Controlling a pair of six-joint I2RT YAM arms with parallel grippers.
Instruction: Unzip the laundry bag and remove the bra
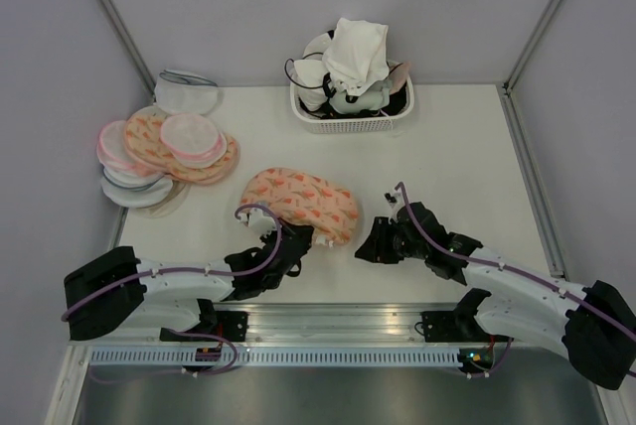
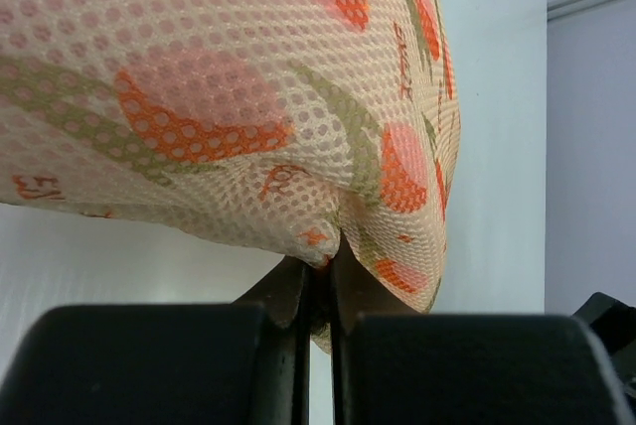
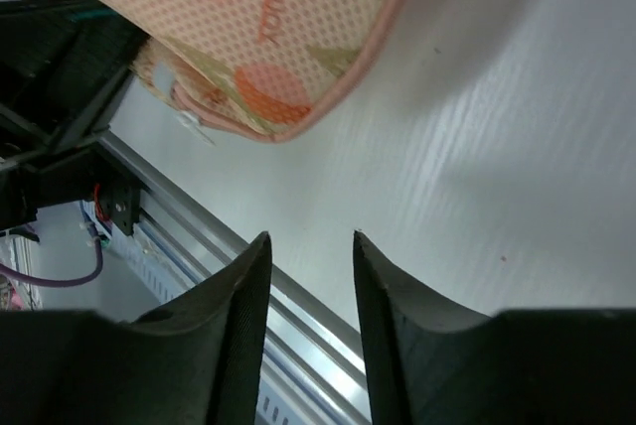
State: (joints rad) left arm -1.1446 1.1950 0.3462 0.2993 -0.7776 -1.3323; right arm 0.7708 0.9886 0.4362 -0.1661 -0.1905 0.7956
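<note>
The laundry bag (image 1: 303,204), peach mesh with orange leaf print and pink edging, lies in the middle of the table. My left gripper (image 1: 296,242) is at its near left edge, shut on a fold of the bag's mesh (image 2: 323,246). The bag fills the upper left and middle of the left wrist view (image 2: 229,97). My right gripper (image 1: 370,246) is open and empty just right of the bag, above the table. The bag's pink-edged corner (image 3: 268,58) shows at the top left of the right wrist view. The bag looks closed. The bra is hidden.
A pile of similar peach and white-pink pouches (image 1: 164,152) lies at the far left. A white basket (image 1: 348,117) with white and dark garments stands at the back centre. The metal rail (image 1: 328,321) runs along the near table edge.
</note>
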